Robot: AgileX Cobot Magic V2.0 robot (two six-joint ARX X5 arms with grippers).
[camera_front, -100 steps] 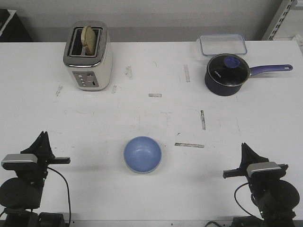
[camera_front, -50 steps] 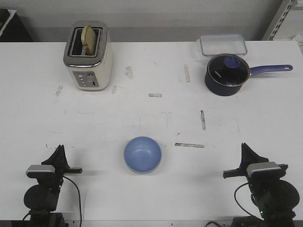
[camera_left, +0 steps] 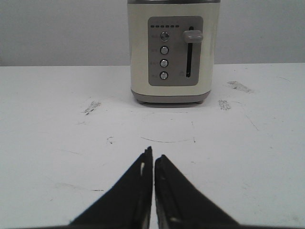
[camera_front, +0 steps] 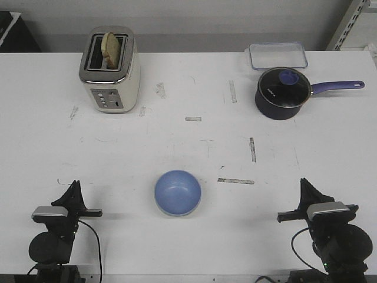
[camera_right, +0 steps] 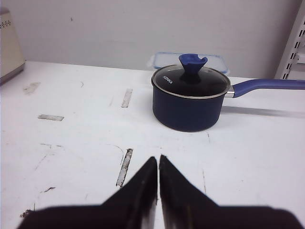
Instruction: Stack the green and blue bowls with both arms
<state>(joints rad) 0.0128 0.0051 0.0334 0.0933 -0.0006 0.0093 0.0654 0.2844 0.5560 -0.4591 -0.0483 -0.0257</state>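
Observation:
The light blue bowl [camera_front: 177, 192] sits upright on the white table [camera_front: 188, 147], near the front and midway between my arms. A thin pale edge shows under its near rim; I cannot tell whether that is the mint green bowl, which shows nowhere else. My left gripper [camera_front: 73, 187] is shut and empty, low near the front left, well left of the bowl. My right gripper [camera_front: 304, 184] is shut and empty at the front right. In the left wrist view the left gripper [camera_left: 153, 155] has its jaws together; so has the right gripper [camera_right: 158, 158] in the right wrist view. Neither wrist view shows a bowl.
A cream toaster [camera_front: 109, 69] with bread in it stands at the back left, facing the left gripper [camera_left: 172, 52]. A dark blue glass-lidded saucepan [camera_front: 282, 92] and a clear lidded box [camera_front: 277, 55] stand at the back right; the saucepan [camera_right: 189, 98] is ahead of the right gripper.
The left arm moved right and drew back toward the front edge earlier, then stayed still. The bowl and the right arm have not moved.

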